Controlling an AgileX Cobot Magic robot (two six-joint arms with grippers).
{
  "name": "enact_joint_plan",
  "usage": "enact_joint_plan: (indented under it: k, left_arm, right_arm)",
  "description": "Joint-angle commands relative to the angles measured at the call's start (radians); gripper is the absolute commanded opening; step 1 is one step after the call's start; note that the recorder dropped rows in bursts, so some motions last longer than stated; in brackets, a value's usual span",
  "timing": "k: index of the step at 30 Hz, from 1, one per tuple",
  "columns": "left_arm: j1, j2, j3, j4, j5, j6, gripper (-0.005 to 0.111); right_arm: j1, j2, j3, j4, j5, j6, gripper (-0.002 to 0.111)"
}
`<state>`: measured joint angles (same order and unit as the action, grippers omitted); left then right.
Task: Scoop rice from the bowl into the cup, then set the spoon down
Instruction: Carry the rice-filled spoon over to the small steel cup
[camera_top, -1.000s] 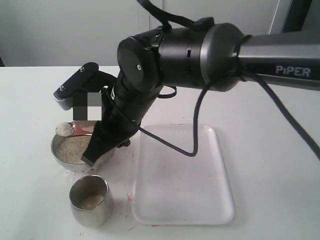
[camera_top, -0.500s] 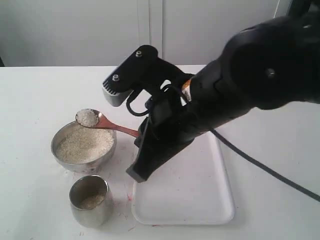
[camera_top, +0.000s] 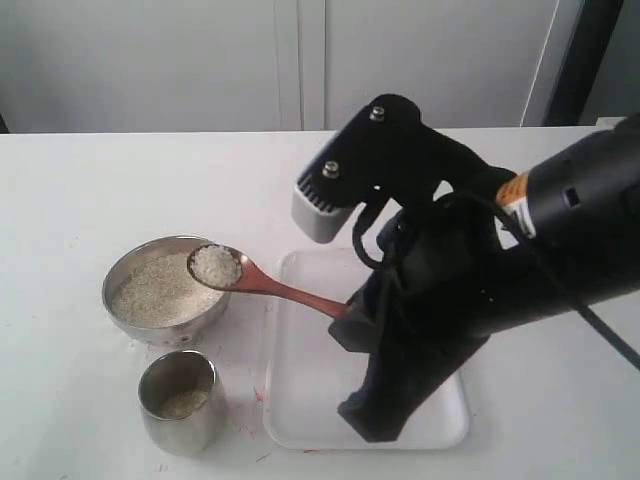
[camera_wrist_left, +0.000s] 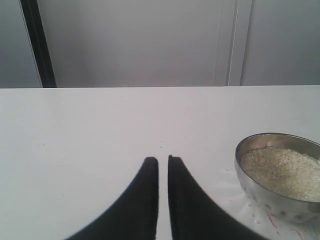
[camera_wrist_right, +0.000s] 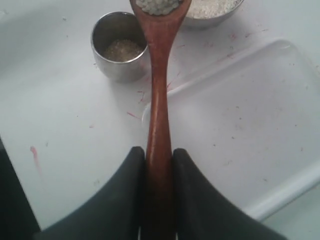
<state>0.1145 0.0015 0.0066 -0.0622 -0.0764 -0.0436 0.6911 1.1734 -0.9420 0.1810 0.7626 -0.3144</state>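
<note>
Holding: the right gripper (camera_wrist_right: 159, 152) is clamped on the slender handle of the dark reddish-brown wooden spoon (camera_top: 275, 289), with one black finger pressed against each side of the handle near its end.
Jaw gap, right: only as wide as the handle, with no space showing between the fingers and the wood.
Spoon attitude: roughly level and lifted off the table, with its oval head pointing away from the gripper toward the two steel vessels.
Spoon load: a small heap of white uncooked rice (camera_top: 215, 264) sits in the oval head.
Spoon head position: in the exterior view it is above the right-hand rim of the wide, shallow, shiny steel bowl (camera_top: 165, 331). It does not touch the rim.
Bowl contents: a pale bed of the same grains lies a little below the rim.
Cup: the small straight-sided steel tumbler (camera_top: 181, 424) stands upright, near the bowl on its camera side and just beside the left edge of the tray. A thin layer of grains covers its bottom.
Tray: a translucent white rectangular plastic tray (camera_top: 312, 398) lies flat under the spoon handle and the right gripper.
Left gripper: the left gripper (camera_wrist_left: 160, 160) has its two dark fingers almost together, with a thin slit between them. It grips nothing and hangs over the bare white table (camera_wrist_left: 90, 130), with the bowl off to one side.
Table marks: small reddish flecks show around the cup and the edge of the tray.
</note>
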Motion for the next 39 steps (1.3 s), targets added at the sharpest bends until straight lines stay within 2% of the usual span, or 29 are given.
enact_joint_plan:
  k: [1,8,14,23,28,39]
  left_arm:
    - [-0.010,-0.001,-0.007,-0.005,-0.005,-0.005,0.014]
    - [-0.010,-0.001,-0.007,-0.005,-0.005,-0.005,0.014]
    - [-0.010,-0.001,-0.007,-0.005,-0.005,-0.005,0.014]
    - [-0.010,-0.001,-0.007,-0.005,-0.005,-0.005,0.014]
    - [-0.010,-0.001,-0.007,-0.005,-0.005,-0.005,0.014]
    - [-0.010,-0.001,-0.007,-0.005,-0.005,-0.005,0.014]
  right_arm:
    - [-0.002,-0.047,0.052,0.002,0.005,0.011,0.000]
    - [0.017,-0.093,0.126,-0.023,-0.012,0.052,0.000]
    - [0.132,-0.101,0.140,-0.225,-0.039,0.271,0.000]
    - [0.237,0.008,0.138,-0.294,-0.108,0.416,0.000]
    - [0.267,0.115,0.097,-0.325,-0.144,0.438,0.000]
    - [0.267,0.237,0.043,-0.447,-0.134,0.480,0.000]
